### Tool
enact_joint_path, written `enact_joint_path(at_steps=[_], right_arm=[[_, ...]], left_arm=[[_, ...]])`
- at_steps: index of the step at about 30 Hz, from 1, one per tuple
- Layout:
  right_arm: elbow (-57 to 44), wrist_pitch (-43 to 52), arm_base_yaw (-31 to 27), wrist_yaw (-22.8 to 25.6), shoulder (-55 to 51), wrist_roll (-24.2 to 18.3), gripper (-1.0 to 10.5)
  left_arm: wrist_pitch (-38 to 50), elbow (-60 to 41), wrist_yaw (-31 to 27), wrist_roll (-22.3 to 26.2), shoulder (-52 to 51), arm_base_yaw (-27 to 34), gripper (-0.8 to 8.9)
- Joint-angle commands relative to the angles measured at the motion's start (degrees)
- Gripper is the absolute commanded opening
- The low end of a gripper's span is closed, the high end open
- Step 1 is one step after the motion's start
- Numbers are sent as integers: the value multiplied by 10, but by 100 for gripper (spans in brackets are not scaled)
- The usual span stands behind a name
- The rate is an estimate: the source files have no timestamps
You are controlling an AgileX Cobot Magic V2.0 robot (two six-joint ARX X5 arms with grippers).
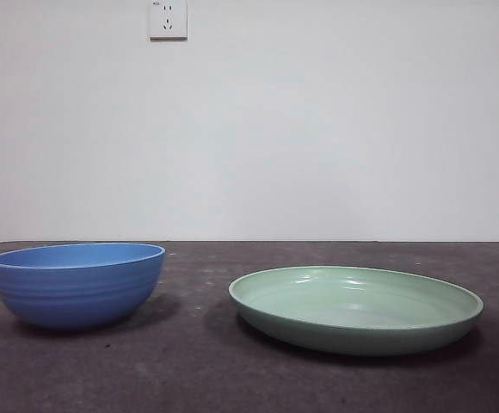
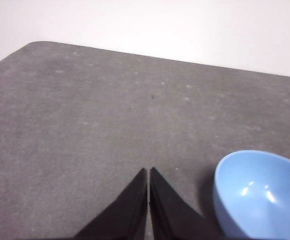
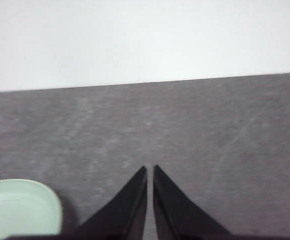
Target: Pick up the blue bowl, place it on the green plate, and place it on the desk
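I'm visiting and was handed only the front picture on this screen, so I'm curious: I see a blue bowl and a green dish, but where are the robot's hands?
Observer: Neither reaches your view. The left gripper hangs above the desk with the blue bowl just to one side of it.
Visitor: Is it holding anything?
Observer: No; its jaws are pressed together with nothing between them.
Visitor: And the other hand?
Observer: The right gripper is shut and empty too, with the green plate at the corner of its camera's picture.
Visitor: Anything inside the bowl?
Observer: The part of its inside that shows from above is bare.
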Motion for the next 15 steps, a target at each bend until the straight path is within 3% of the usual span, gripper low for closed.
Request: enact_joint_path(at_steps=[1,10,15], right_arm=[[17,7,3,-19,0,60,16],[131,-38,7,-40,35,100,15],[210,-76,7,-98,100,101,15]], left_arm=[[13,33,0,-22,15,-2,9],[5,162,15,-28,135,-2,9],[-15,273,42,-28,227,-2,9]])
